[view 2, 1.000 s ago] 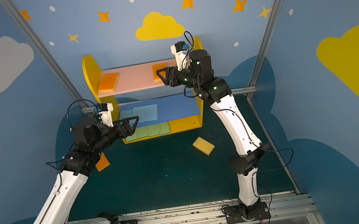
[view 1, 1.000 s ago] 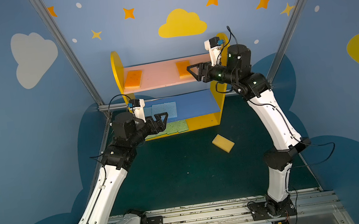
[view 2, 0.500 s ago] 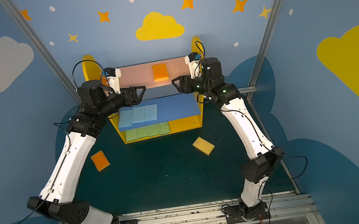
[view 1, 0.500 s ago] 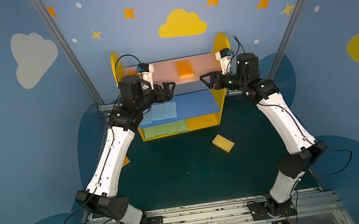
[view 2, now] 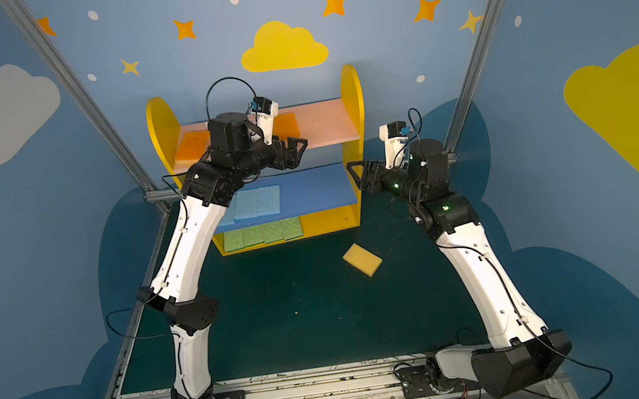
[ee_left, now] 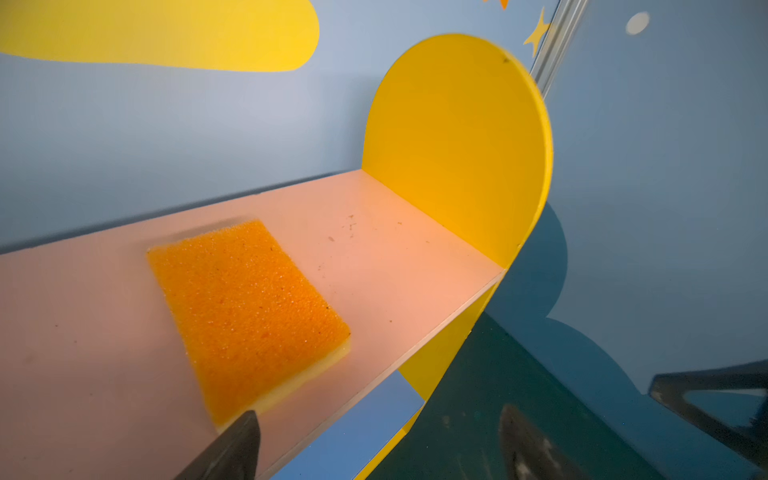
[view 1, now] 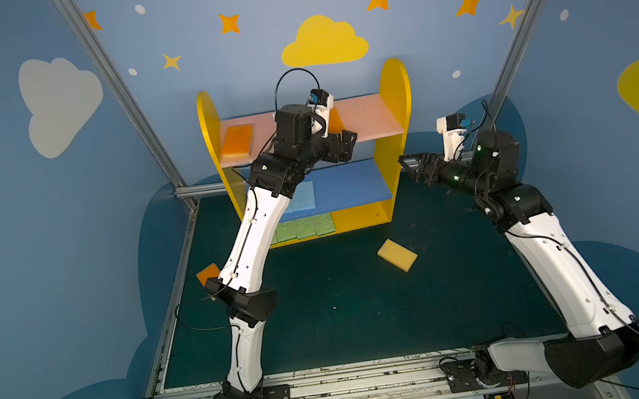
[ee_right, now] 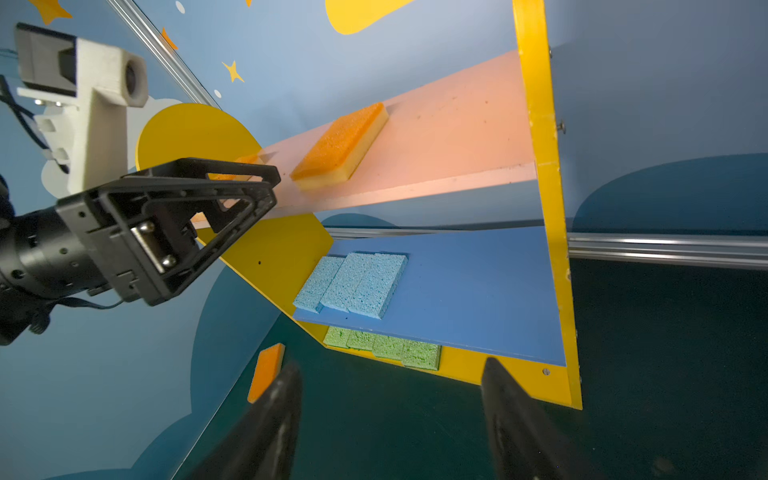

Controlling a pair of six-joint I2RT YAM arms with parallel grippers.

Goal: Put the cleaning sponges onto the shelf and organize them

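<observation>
Orange sponge point(ee_left: 245, 316) lies flat on the pink board point(ee_left: 395, 257) of the shelf point(view 1: 393, 86) — my left gripper point(view 1: 345, 144) just beside it, jaws wide, empty; right gripper point(view 1: 414, 167) off to the right, part open, empty. Next, I think — grasp this orange sponge.

Shelf point(view 1: 394, 86) – yellow sides, pink/blue/yellow boards. Orange sponges point(view 1: 237, 141) w/ yellow faces, lt blue sponges point(view 2: 257, 202), green sponges point(view 2: 263, 233). Walls point(view 1: 22, 248) blue – clouds, stars.

Shelf point(view 2: 352, 91) w/ sponges point(view 2: 257, 202) on 3 tiers
</observation>
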